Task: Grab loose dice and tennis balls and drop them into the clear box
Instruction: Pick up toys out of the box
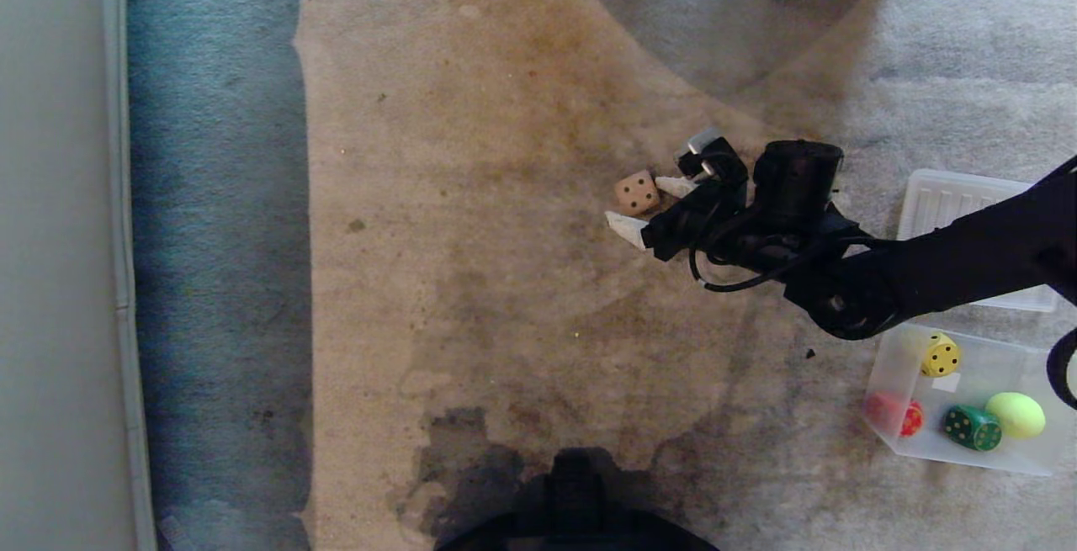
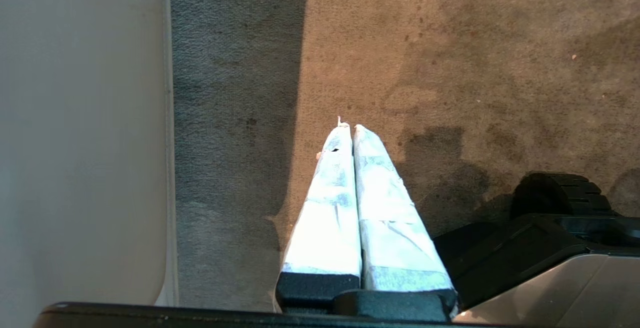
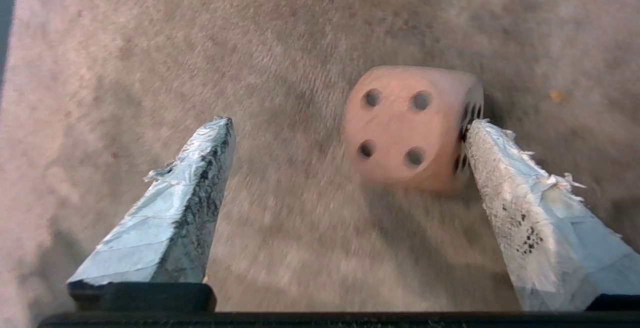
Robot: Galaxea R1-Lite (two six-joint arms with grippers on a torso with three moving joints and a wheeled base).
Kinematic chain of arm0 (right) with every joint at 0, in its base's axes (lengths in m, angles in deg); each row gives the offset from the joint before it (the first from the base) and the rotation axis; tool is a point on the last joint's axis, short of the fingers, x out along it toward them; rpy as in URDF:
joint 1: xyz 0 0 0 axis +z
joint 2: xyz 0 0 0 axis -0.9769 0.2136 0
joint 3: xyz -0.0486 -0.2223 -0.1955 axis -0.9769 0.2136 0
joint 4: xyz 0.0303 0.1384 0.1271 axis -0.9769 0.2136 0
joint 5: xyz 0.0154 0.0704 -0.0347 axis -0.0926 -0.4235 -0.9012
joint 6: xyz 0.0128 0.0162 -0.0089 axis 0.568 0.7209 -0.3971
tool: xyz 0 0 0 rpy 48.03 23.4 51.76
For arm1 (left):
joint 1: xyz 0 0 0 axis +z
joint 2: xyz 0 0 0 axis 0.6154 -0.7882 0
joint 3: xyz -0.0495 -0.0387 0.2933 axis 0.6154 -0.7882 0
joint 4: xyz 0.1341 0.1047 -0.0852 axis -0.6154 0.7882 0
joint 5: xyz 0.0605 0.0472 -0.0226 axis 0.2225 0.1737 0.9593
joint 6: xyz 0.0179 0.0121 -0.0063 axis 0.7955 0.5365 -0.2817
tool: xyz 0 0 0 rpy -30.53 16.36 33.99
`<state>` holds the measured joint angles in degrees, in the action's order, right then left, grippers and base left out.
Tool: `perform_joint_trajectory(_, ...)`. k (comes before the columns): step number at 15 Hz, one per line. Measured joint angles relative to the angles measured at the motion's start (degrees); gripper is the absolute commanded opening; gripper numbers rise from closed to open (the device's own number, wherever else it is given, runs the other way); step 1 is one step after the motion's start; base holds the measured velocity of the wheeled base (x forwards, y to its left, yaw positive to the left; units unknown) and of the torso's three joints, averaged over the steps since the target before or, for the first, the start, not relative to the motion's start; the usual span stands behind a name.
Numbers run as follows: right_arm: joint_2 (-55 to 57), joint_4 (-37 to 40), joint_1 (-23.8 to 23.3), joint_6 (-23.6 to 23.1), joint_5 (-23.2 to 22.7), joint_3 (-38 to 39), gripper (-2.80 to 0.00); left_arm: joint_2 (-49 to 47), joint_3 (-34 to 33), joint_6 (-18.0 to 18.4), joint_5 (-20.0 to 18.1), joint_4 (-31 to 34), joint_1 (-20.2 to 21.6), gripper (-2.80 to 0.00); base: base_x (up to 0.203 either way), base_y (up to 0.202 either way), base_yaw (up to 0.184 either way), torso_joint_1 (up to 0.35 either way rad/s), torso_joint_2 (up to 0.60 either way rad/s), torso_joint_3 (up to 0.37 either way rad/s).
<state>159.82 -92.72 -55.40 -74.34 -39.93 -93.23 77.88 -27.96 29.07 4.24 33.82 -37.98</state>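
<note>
While the right gripper (image 1: 646, 208) reaches out over the stained carpet (image 1: 471, 198) with its taped jaws spread wide, the tan die (image 1: 636, 192) sits on the floor just at its tips, four pips up. From the wrist view the die (image 3: 410, 127) lies between the two fingers but hard against one of them (image 3: 505, 193), with a broad gap to the other, so nothing is gripped yet.

Off to the robot's right, the clear box (image 1: 892, 366) already holds the yellow die (image 1: 940, 355) and one tennis ball (image 1: 1015, 415) (a green die (image 1: 973, 427) and a red die (image 1: 904, 416) lie in there too). The ribbed lid (image 1: 942, 198) lies flat on the carpet beyond the box, partly behind the arm.

So I'd judge the job well along: the tan die is the only loose piece I can see, and it needs centring, pinching and carrying across to the box.

The left gripper (image 2: 349, 128) hangs parked near the base, fingers pressed together on nothing.
</note>
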Motion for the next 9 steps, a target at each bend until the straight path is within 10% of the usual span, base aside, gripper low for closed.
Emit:
perform_joint_trajectory(7,4.8,-3.2,-1.2,-3.7,0.2,-3.9,0.00,0.0,0.0,0.0,0.0,0.0,0.0,-2.80,0.000,0.000,0.000,0.000,0.00,0.000)
perform_joint_trajectory(9,5.3,-3.3,-1.3,-3.7,0.2,-4.1,-2.80,0.0,0.0,0.0,0.0,0.0,0.0,-2.80,0.000,0.000,0.000,0.000,0.00,0.000)
